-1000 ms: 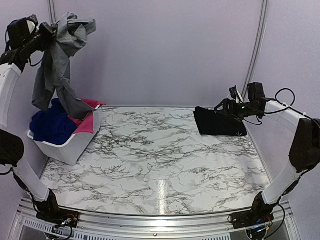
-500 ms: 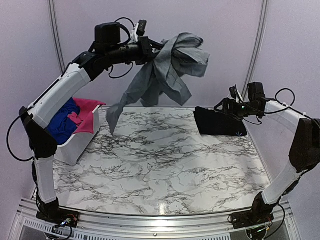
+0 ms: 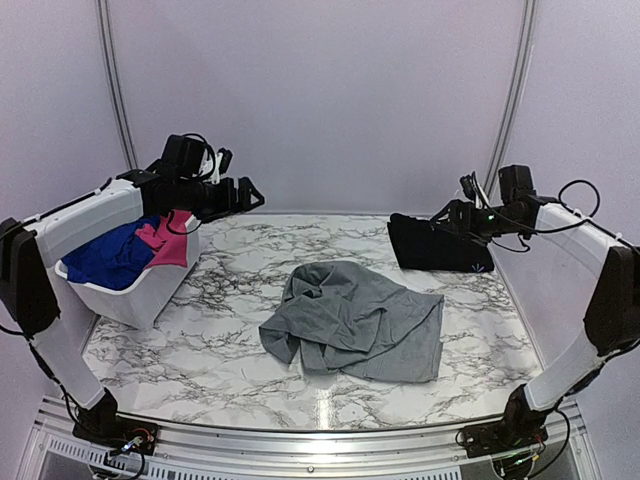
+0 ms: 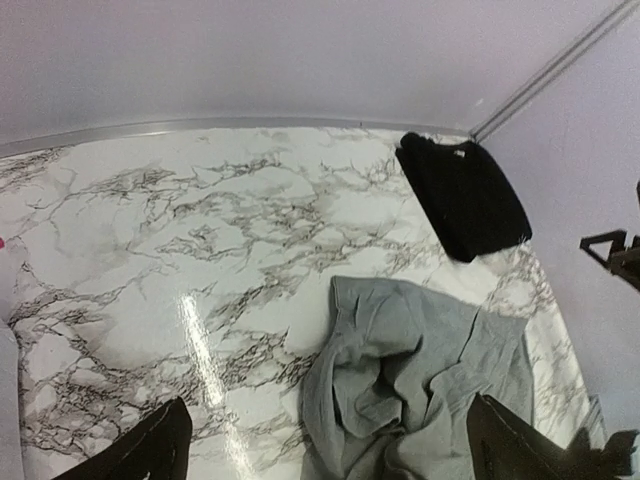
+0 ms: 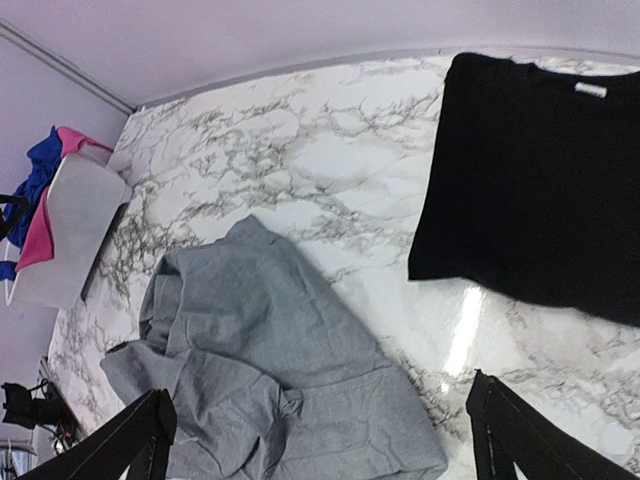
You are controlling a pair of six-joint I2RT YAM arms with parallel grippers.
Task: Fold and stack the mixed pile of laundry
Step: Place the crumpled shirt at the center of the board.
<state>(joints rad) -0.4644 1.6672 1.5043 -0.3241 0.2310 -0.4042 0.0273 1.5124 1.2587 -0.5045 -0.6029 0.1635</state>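
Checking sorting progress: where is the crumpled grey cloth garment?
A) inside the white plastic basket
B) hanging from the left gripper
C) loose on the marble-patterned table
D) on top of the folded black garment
C: the crumpled grey cloth garment lies loose on the marble-patterned table, apart from the white plastic basket and the folded black garment, with the left gripper open and empty.

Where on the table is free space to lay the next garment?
Bare table lies between the white basket and the grey shirt, and along the far edge left of the black garment. The centre-right, shirt to black garment, is crowded.
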